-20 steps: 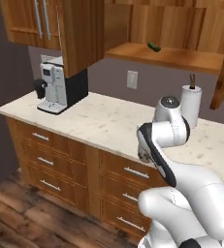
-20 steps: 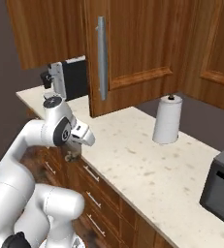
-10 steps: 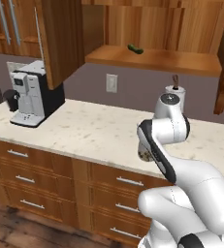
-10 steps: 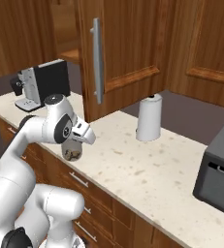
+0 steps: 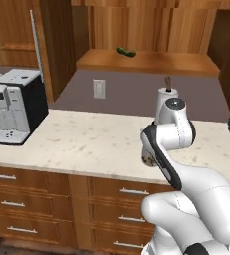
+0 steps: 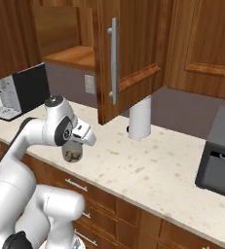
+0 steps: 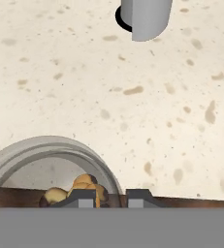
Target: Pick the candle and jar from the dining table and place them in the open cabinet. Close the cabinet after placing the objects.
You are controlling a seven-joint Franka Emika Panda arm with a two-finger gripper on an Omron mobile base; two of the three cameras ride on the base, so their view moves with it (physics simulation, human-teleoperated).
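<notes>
Cabinet (image 6: 128, 58) of warm brown wood hangs on the wall above a cream speckled counter (image 5: 86, 144). One panelled door swings out over the stone, and a long vertical silver bar handle (image 6: 114, 61) runs down it. In the left base view its open compartment shows a flat wooden shelf (image 5: 186, 64) with one small dark green thing (image 5: 127, 51) lying on it (too small to name).

The jar (image 7: 87, 186) is off the counter, pinched between the dark fingertips of the gripper (image 7: 111, 197), whose jaws are drawn in close on it. It shows in the hand view as a round grey glass rim with mottled yellow-brown pieces inside it. In the right base view it hangs under the hand as a small round grey-and-brown shape (image 6: 72, 154), near the counter's front edge and well below the open door.

A tall white paper-towel roll (image 6: 140, 116) stands upright on the counter under the door's lower edge, a smooth cylinder on a dark round foot. It lies between the hand and the wall. A boxy black-and-silver coffee machine (image 5: 14, 107) sits at the far left of the counter. A dark grey appliance (image 6: 221, 155) sits at the far right. A white wall outlet (image 5: 98, 88) is set in the grey backsplash. Wooden drawers (image 5: 121, 191) with short silver handles fill the base below the stone.
</notes>
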